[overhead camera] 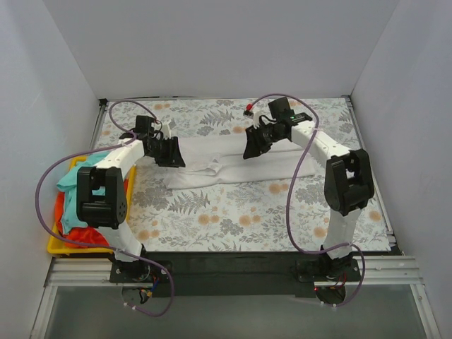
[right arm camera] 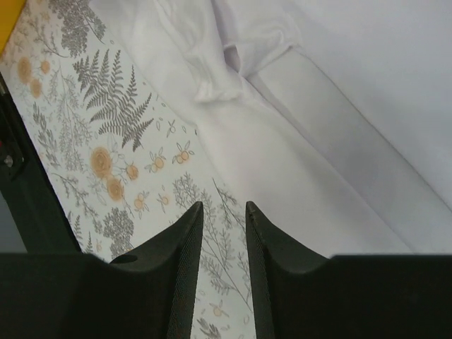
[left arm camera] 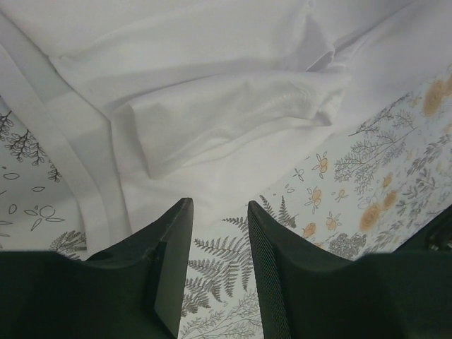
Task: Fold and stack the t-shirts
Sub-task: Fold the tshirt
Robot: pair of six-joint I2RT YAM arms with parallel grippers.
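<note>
The white t-shirt (overhead camera: 226, 164) lies folded into a long band across the middle of the table. It also shows in the left wrist view (left arm camera: 212, 92) and the right wrist view (right arm camera: 318, 113). My left gripper (overhead camera: 169, 152) hangs over its left end, open and empty (left arm camera: 219, 212). My right gripper (overhead camera: 254, 145) hangs over the shirt's middle, open and empty (right arm camera: 224, 212). A teal t-shirt (overhead camera: 74, 176) and an orange-red t-shirt (overhead camera: 85, 234) lie piled at the left edge.
A yellow plastic tray (overhead camera: 56, 244) holds the teal and orange-red shirts at the table's left edge. The grey-and-orange floral cover (overhead camera: 247, 212) lies over the table. White walls enclose the back and sides. Purple cables loop off both arms.
</note>
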